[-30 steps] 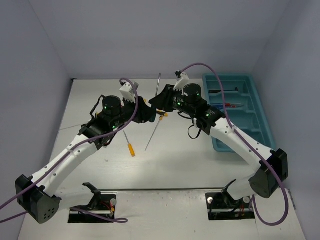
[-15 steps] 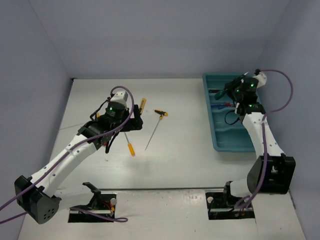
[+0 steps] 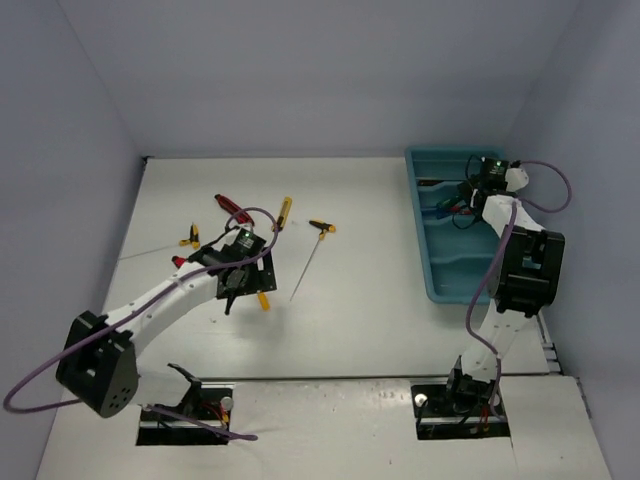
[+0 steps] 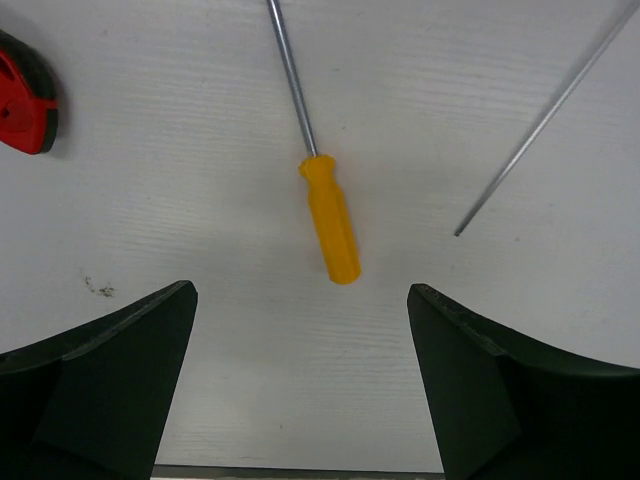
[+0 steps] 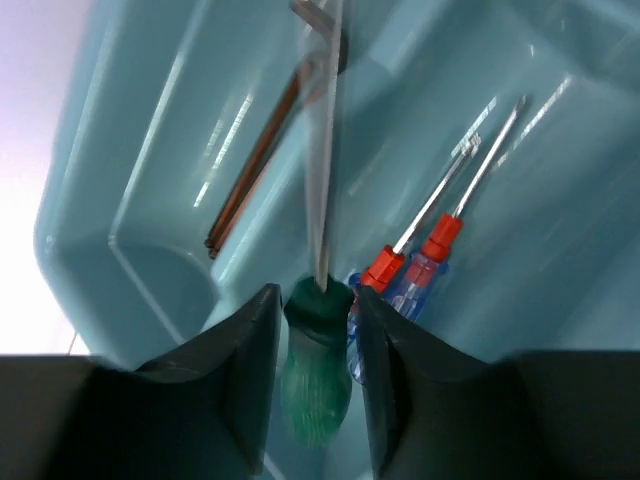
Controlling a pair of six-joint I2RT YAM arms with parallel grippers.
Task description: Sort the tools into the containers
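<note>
Pale lavender walls (image 3: 300, 70) are enclosing a white table (image 3: 350, 320) on three sides, and soft light is falling evenly.

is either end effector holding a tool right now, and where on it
Right end effector has the green screwdriver between its fingers by the handle, over the teal tray. Left end effector is open, empty.

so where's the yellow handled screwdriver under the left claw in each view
top external: yellow-handled screwdriver on the table partly hidden under the left claw, lower left of centre.
left wrist: centre of the picture, handle nearest the camera, shaft running to the top edge, between the open fingers.
right wrist: not in it.
shared landmark: the thin rod lies right of it, also upper right in the left wrist view.
</note>
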